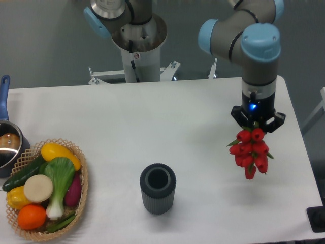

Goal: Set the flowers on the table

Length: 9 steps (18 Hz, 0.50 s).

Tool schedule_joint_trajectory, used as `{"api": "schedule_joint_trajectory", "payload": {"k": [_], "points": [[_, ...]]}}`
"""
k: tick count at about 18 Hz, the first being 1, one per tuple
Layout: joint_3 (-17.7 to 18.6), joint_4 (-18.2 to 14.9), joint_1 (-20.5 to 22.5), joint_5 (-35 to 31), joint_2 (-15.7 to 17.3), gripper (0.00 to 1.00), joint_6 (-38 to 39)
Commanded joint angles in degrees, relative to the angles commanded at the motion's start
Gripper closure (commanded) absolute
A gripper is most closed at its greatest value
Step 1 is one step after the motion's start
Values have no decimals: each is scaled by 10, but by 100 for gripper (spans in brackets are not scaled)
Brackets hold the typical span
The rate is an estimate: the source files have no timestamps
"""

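Observation:
A bunch of red tulips [251, 152] with green leaves hangs head-down from my gripper [257, 124] over the right side of the white table [152, 122]. The gripper is shut on the stems, which are hidden between its black fingers. The blooms seem to hang a little above the table surface. A dark grey ribbed vase [158, 188] stands upright and empty near the front centre, well to the left of the flowers.
A wicker basket [81, 201] with vegetables and fruit sits at the front left. A pot with a blue handle [7, 145] is at the left edge. The table's right edge is close to the flowers.

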State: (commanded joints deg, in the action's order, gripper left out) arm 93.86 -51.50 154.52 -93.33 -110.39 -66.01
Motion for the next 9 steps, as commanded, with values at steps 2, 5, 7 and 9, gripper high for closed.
{"api": "schedule_joint_trajectory", "payload": {"k": [2,5,7,9], "points": [[5,3,-19,-18,-13,100,1],[11,2,-23,-17,-13,98,17],[11,1,-26,-17,-23,90,20],[14,2,-26,-13,-26,70,20]]}}
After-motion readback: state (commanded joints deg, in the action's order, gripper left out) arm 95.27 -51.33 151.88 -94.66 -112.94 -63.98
